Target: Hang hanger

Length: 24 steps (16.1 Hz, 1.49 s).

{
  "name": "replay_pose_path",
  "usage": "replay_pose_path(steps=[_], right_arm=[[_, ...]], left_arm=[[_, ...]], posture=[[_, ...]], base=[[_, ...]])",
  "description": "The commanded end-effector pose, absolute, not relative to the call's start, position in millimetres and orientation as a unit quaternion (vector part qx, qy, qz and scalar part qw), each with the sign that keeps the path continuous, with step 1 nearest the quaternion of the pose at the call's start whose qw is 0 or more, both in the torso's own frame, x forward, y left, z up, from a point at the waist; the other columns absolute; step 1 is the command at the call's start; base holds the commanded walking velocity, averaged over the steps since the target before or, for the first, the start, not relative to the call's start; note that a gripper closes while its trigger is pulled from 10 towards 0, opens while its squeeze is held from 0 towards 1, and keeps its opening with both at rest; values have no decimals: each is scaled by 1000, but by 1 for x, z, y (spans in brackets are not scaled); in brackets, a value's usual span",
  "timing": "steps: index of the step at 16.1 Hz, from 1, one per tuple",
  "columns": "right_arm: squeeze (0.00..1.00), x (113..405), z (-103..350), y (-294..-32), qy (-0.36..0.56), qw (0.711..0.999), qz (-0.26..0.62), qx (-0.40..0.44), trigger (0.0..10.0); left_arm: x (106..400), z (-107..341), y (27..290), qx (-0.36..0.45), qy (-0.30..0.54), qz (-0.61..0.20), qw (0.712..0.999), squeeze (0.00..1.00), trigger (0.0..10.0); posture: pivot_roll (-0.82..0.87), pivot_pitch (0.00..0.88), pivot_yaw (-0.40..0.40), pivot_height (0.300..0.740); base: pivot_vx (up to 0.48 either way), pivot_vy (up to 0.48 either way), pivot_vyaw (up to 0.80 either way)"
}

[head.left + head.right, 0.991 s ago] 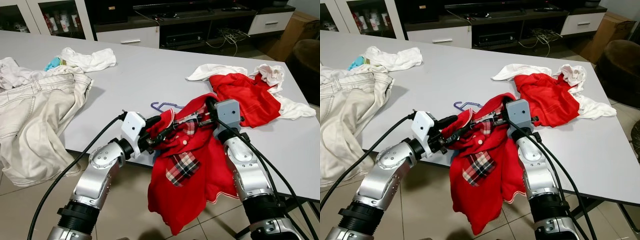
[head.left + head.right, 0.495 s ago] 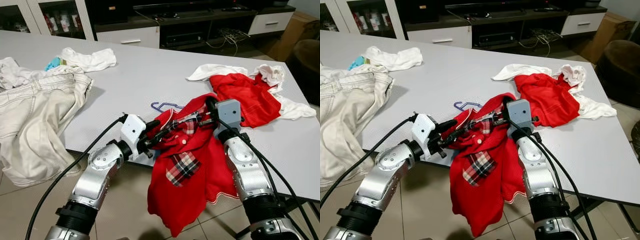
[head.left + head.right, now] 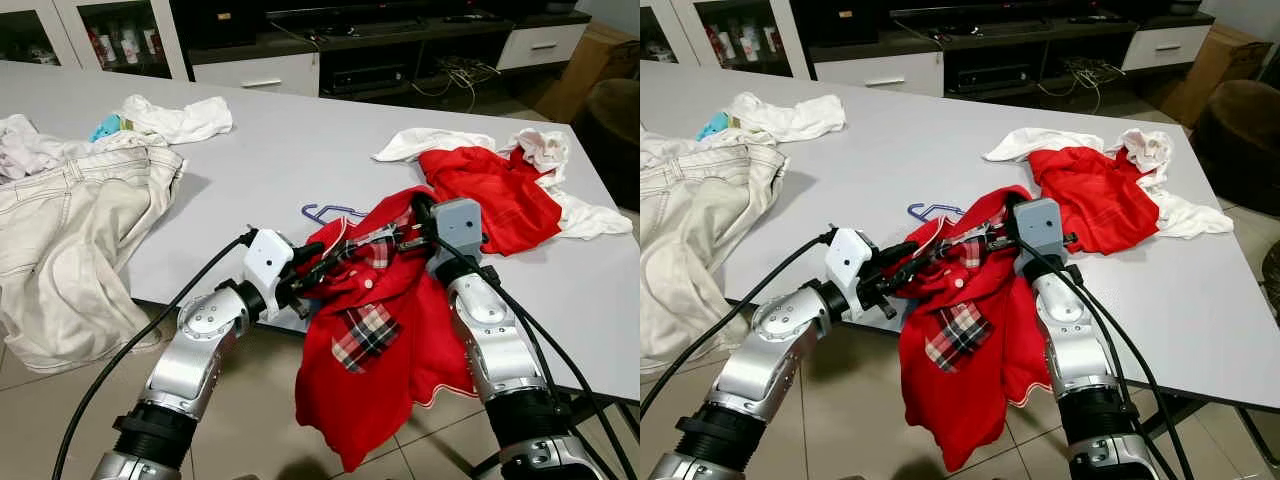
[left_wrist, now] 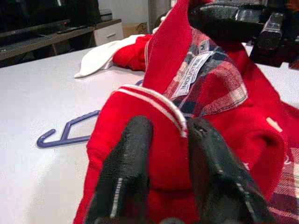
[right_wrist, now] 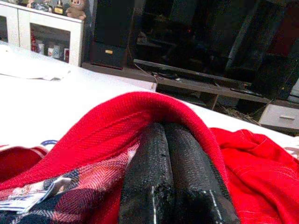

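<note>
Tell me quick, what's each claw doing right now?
Left gripper: open around the red shirt collar.
Right gripper: fingers pressed together under the shirt's collar fold, shut on it.

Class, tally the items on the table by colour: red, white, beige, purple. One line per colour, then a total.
Red garments: 2, red polo shirt, red garment
White cloths: 3
Beige trousers: 1
Purple hanger: 1
Total: 7
</note>
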State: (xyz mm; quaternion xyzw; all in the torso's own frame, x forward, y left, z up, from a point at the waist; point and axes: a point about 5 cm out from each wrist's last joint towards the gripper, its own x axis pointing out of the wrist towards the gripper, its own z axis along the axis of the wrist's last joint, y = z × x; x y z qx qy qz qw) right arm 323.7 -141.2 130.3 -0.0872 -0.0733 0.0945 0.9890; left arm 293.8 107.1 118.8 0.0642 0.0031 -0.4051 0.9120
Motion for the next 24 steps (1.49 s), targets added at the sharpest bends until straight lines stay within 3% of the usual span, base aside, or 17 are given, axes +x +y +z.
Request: replay_pose_path(steps=[1, 2, 19, 20, 21, 22, 23, 24], right_arm=[[0, 326, 142, -141, -98, 988, 91, -79, 7255], [0, 326, 142, -141, -96, 988, 93, -78, 9882], [0, 323, 128, -135, -38, 990, 139, 0, 10000], [59, 323, 128, -135, -37, 989, 141, 2, 10000], [976, 322, 127, -135, -33, 989, 147, 7, 10000], [1000, 321, 123, -132, -21, 988, 156, 3, 10000], [957, 321, 120, -132, -10, 987, 159, 2, 10000], [584, 321, 117, -131, -1, 987, 161, 1, 10000]], left_arm=[[294, 124, 105, 63, -10, -414, 908, 0, 0], [294, 124, 105, 58, -10, -415, 908, 0, 0], [300, 123, 108, 24, -3, -384, 923, 0, 0], [300, 123, 108, 24, -3, -383, 924, 0, 0], [301, 123, 109, 21, -3, -378, 926, 0, 0], [302, 123, 110, 18, -2, -371, 929, 0, 0], [303, 123, 110, 16, -2, -367, 930, 0, 0], [304, 123, 111, 13, -1, -362, 932, 0, 0]], posture=[[-53, 0, 5, 740], [-53, 0, 5, 740], [-54, 0, -2, 740], [-54, 0, -2, 740], [-54, 0, -1, 740], [-54, 0, -1, 740], [-54, 0, -1, 740], [-55, 0, -1, 740]], base=[[0, 0, 0], [0, 0, 0], [0, 0, 0], [0, 0, 0], [0, 0, 0], [0, 0, 0], [0, 0, 0], [0, 0, 0]])
